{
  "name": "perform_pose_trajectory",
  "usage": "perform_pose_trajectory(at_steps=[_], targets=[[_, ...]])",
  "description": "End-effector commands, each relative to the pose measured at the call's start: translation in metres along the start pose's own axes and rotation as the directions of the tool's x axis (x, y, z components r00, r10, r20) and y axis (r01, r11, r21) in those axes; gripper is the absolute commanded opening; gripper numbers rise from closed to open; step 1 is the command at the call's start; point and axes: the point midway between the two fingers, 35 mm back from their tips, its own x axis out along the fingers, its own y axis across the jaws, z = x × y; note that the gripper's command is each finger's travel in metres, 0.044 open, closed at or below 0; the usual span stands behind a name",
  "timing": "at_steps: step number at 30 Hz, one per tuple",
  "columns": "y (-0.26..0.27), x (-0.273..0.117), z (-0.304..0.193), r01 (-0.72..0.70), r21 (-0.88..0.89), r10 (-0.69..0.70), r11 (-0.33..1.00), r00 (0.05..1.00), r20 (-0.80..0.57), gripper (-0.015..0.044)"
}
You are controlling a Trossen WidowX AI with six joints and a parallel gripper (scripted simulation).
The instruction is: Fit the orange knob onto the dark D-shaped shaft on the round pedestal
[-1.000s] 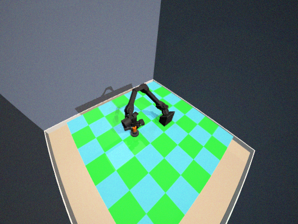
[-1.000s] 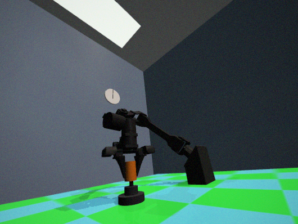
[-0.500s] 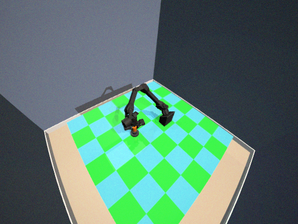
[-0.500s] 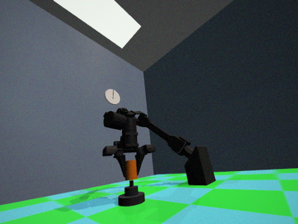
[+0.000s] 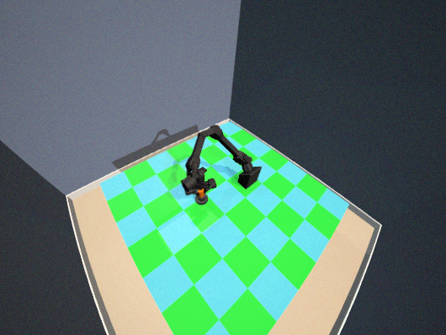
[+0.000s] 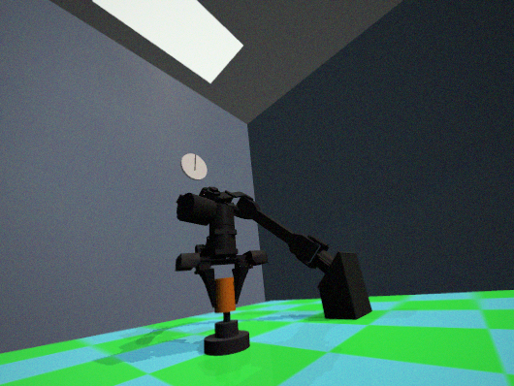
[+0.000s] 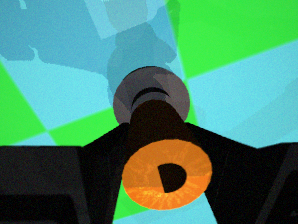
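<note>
The orange knob (image 5: pixel 201 194) (image 6: pixel 225 295) (image 7: pixel 142 172) is upright between the fingers of my gripper (image 6: pixel 225 305) (image 7: pixel 155 128), which is shut on it. The D-shaped hole shows in the knob's top in the wrist view, its flat side toward the left. The dark shaft (image 6: pixel 226 316) shows as a short length between the knob's underside and the pedestal. The round stepped pedestal (image 5: pixel 202 201) (image 6: pixel 227 343) (image 7: pixel 180 95) stands on the checkered floor directly below the knob. The knob is raised off the pedestal, over the shaft's top. Whether the shaft's tip is inside the hole is hidden.
The arm's base (image 5: pixel 250 178) (image 6: pixel 345 291) stands on the green and blue checkered surface (image 5: pixel 223 240), behind and to the right of the pedestal. Tan strips (image 5: pixel 94 244) with a raised white rim lie along the sides. A round clock (image 6: pixel 194 166) hangs on the wall.
</note>
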Motion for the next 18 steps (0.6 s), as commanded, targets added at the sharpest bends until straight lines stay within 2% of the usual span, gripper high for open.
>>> perform_pose_trajectory(at_steps=[1,18], targets=[[0.0003,0.0006,-0.0006,-0.005,0.004,0.005,1.000,1.000,0.000,0.0000],[-0.0040,-0.0028,0.0017,-0.005,0.056,0.005,0.998,1.000,0.000,0.0000]])
